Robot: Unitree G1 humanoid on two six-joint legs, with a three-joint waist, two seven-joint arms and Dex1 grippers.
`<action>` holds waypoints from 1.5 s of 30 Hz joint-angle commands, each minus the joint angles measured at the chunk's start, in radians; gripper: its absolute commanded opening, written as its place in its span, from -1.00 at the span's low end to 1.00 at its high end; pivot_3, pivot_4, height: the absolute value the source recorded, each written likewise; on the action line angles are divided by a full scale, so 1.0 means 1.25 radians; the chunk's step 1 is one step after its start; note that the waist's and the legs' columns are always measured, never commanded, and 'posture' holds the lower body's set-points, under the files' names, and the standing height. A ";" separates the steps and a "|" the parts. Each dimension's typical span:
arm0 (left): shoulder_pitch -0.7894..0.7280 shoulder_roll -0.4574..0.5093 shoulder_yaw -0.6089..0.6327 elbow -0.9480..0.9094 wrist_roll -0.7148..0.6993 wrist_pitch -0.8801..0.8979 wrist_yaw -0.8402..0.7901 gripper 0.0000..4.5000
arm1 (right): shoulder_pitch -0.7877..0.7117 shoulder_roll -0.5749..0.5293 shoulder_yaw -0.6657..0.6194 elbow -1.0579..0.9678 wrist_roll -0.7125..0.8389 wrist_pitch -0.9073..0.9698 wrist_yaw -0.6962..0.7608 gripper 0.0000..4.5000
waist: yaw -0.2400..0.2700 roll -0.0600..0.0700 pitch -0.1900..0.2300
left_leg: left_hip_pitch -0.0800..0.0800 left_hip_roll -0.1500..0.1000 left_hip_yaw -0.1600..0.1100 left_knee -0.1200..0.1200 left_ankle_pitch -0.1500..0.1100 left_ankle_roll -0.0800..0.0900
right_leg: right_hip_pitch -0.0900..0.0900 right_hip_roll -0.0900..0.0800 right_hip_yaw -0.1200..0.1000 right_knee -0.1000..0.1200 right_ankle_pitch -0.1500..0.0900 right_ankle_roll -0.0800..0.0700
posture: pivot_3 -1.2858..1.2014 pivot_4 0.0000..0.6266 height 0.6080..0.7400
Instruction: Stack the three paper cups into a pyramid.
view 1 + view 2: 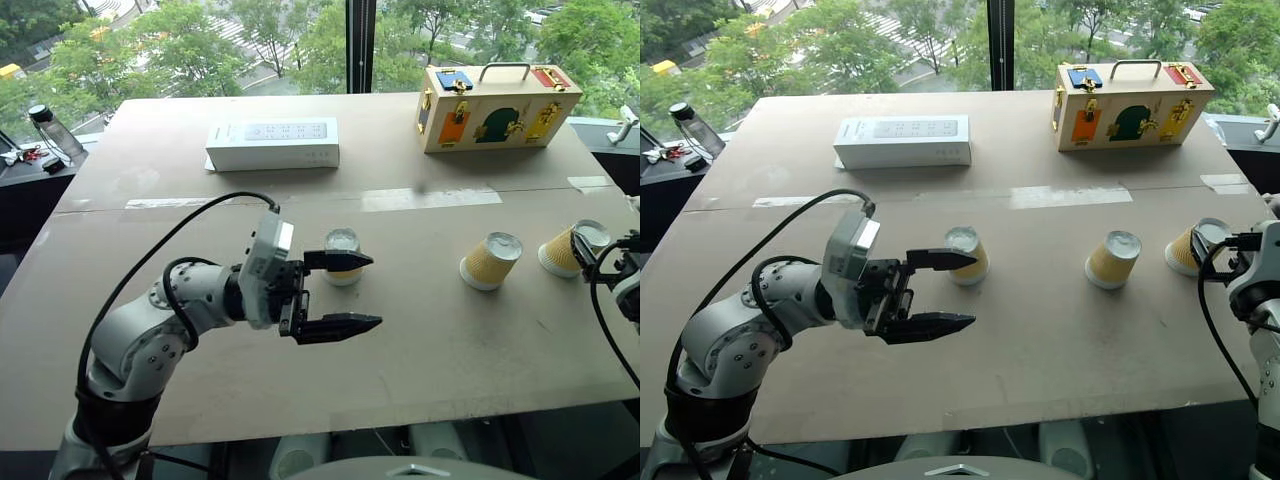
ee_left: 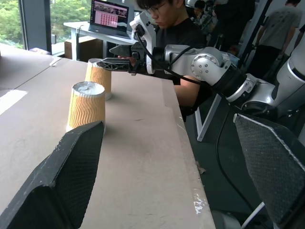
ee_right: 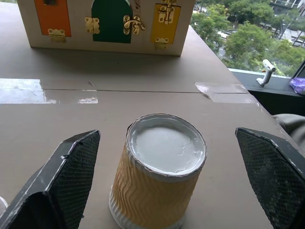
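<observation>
A tan table [image 1: 300,340] with taped seams stands before windows onto trees. Left to right: a bottle [image 1: 47,128] on a side ledge, white box [image 1: 272,143], left gripper [image 1: 340,295] gaping, grasping nothing; three cups [image 1: 342,256] [image 1: 491,261] [image 1: 567,249] upside down (unstacked); latch box [image 1: 495,105] behind. The right gripper [image 3: 167,181] straddles the rightmost cup, spread wide.

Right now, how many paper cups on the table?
3, all upside down on the table: left cup behind the left hand, middle cup standing free, right cup between the open fingers of the right hand. None stacked; none seem hidden.
</observation>
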 commanded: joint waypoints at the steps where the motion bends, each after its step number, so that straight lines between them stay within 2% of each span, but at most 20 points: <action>1: -0.004 -0.001 0.006 -0.084 -0.051 0.017 0.062 0.99 | 0.035 -0.002 -0.013 -0.127 0.146 0.020 0.117 1.00 | 0.000 0.000 0.000 | 0.000 0.000 0.000 0.000 0.000 0.000 | 0.000 0.000 0.000 0.000 0.000 0.001 | 0.03 -0.52 1.00; 5: -0.001 0.003 0.004 -0.168 -0.122 0.047 0.158 0.99 | 0.095 -0.035 0.044 -0.182 0.142 0.013 0.192 1.00 | 0.000 0.000 0.000 | 0.000 0.000 -0.001 0.000 0.000 0.000 | 0.000 0.000 0.000 0.000 0.000 0.001 | 0.03 -0.52 1.00; 9: -0.022 0.028 0.024 -0.137 -0.155 0.054 0.160 0.99 | 0.073 -0.051 0.113 -0.145 0.072 -0.004 0.183 1.00 | 0.000 0.000 0.000 | 0.001 0.000 0.000 0.001 0.000 0.000 | 0.000 0.000 0.000 0.000 -0.001 -0.001 | 0.03 -0.52 1.00; 16: -0.057 0.076 0.060 -0.095 -0.210 0.061 0.156 0.99 | 0.037 -0.044 0.169 -0.085 0.022 -0.031 0.194 1.00 | 0.000 0.000 0.000 | 0.001 0.000 0.000 0.001 0.000 0.000 | 0.000 0.001 0.000 0.000 -0.001 -0.002 | 0.03 -0.52 1.00; 21: -0.032 0.093 0.071 -0.176 -0.276 0.065 0.259 0.99 | 0.004 -0.030 0.188 -0.019 0.013 -0.054 0.209 1.00 | 0.000 0.000 0.001 | 0.000 0.000 0.000 0.000 0.000 0.000 | 0.000 0.001 0.001 -0.001 0.000 -0.001 | 0.03 -0.52 1.00; 22: -0.029 0.096 0.069 -0.188 -0.286 0.063 0.276 1.00 | 0.001 -0.028 0.191 -0.011 0.011 -0.058 0.210 0.74 | 0.000 0.000 0.001 | 0.000 0.000 0.000 0.000 0.000 0.000 | 0.000 0.000 0.001 -0.001 0.001 0.000 | 0.03 -0.52 1.00; 23: -0.024 0.098 0.067 -0.205 -0.299 0.061 0.298 1.00 | -0.001 -0.026 0.193 -0.006 0.012 -0.061 0.214 0.67 | 0.001 0.000 0.001 | 0.000 0.000 0.000 0.000 0.000 0.000 | 0.000 0.000 0.001 -0.001 0.001 0.000 | 0.03 -0.52 1.00; 24: -0.020 0.101 0.065 -0.218 -0.311 0.059 0.316 1.00 | -0.003 -0.024 0.195 -0.003 0.012 -0.065 0.217 0.44 | 0.001 0.000 0.001 | 0.000 0.000 0.000 0.000 0.000 0.000 | 0.000 0.000 0.001 -0.001 0.001 0.000 | 0.03 -0.52 1.00; 27: -0.008 0.113 0.068 -0.247 -0.345 0.051 0.368 1.00 | -0.008 -0.019 0.199 -0.003 0.010 -0.082 0.225 -0.03 | 0.002 0.000 0.001 | 0.000 0.000 0.000 0.000 0.000 0.000 | 0.000 0.000 0.001 -0.001 -0.001 -0.002 | 0.03 -0.52 1.00; 30: 0.018 0.119 0.083 -0.255 -0.366 0.036 0.408 1.00 | -0.010 -0.018 0.193 -0.024 0.031 -0.094 0.246 -0.08 | 0.001 0.000 0.001 | 0.001 0.000 0.000 0.000 0.000 0.000 | 0.000 0.001 0.001 -0.001 -0.001 -0.002 | 0.03 -0.52 1.00; 32: 0.053 0.107 0.105 -0.221 -0.316 0.013 0.398 1.00 | -0.012 -0.024 0.197 -0.050 0.048 -0.098 0.271 -0.08 | 0.000 0.000 0.001 | 0.001 0.000 0.000 0.000 0.000 0.000 | 0.000 0.001 0.001 0.000 -0.001 -0.002 | 0.03 -0.52 1.00; 33: 0.081 0.105 0.117 -0.201 -0.257 -0.011 0.373 1.00 | -0.015 -0.029 0.206 -0.066 0.056 -0.093 0.283 -0.08 | -0.001 0.000 0.001 | 0.001 0.000 0.000 0.000 0.000 0.000 | 0.000 0.001 0.001 0.000 -0.001 -0.002 | 0.03 -0.52 1.00; 37: 0.231 0.121 0.200 -0.051 -0.106 -0.102 0.192 1.00 | -0.056 -0.046 0.304 -0.140 0.045 -0.057 0.311 -0.08 | -0.008 0.002 0.001 | 0.003 0.000 0.002 -0.001 0.000 0.000 | 0.000 0.003 0.002 0.000 -0.001 -0.002 | 0.03 -0.52 1.00; 40: 0.291 0.121 0.245 0.017 -0.072 -0.139 0.099 1.00 | -0.101 -0.036 0.377 -0.152 0.029 -0.028 0.303 -0.08 | -0.001 0.001 0.002 | 0.002 0.003 0.001 -0.001 0.000 0.000 | -0.001 0.005 0.001 0.000 -0.001 -0.003 | 0.03 -0.52 1.00; 45: 0.357 0.123 0.272 0.061 -0.003 -0.191 -0.010 1.00 | -0.149 -0.033 0.475 -0.134 -0.016 -0.014 0.308 -0.08 | 0.007 0.000 0.002 | 0.000 0.001 0.000 -0.001 0.000 0.000 | -0.001 0.001 0.000 -0.001 0.000 -0.003 | 0.03 -0.52 1.00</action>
